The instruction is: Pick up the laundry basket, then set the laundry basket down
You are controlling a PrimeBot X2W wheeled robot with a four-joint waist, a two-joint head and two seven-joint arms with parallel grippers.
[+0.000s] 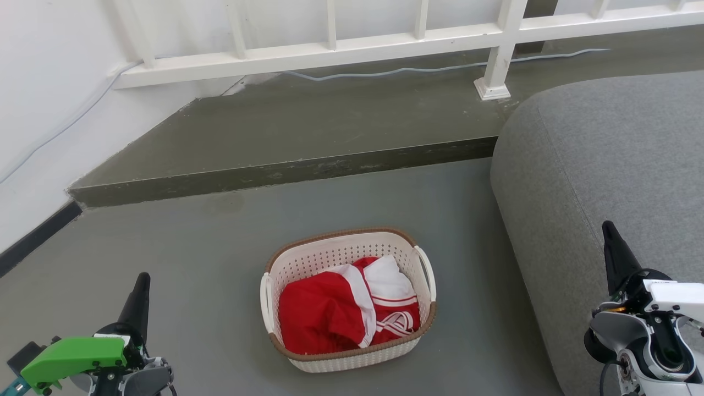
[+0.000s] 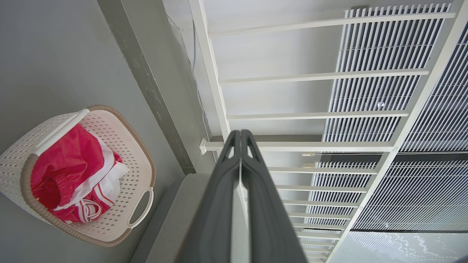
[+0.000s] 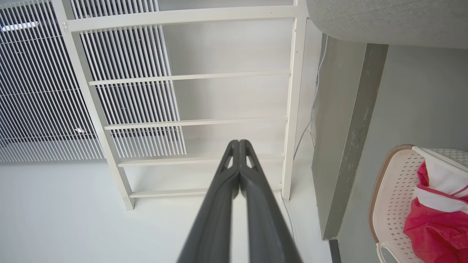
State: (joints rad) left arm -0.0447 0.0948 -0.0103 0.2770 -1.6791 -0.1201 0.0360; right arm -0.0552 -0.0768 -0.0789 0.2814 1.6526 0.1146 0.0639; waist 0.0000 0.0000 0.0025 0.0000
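The laundry basket (image 1: 330, 253) stands on the grey floor at the lower middle of the head view, cream and perforated with a brown rim and two white side loop handles. Red and white clothing (image 1: 344, 311) lies inside it. My left gripper (image 1: 142, 283) is at the lower left, well to the left of the basket, shut and empty. My right gripper (image 1: 608, 231) is at the lower right over the grey sofa, shut and empty. The left wrist view has the basket (image 2: 124, 153) at its left with the left gripper (image 2: 240, 133) shut; the right wrist view has the basket (image 3: 393, 190) at its lower right with the right gripper (image 3: 239, 142) shut.
A grey sofa (image 1: 616, 165) fills the right side, close to the basket's right handle. A raised concrete step (image 1: 286, 170) runs across behind the basket. A white railing (image 1: 385, 44) stands on the step. A white wall (image 1: 44, 82) and dark baseboard are at the left.
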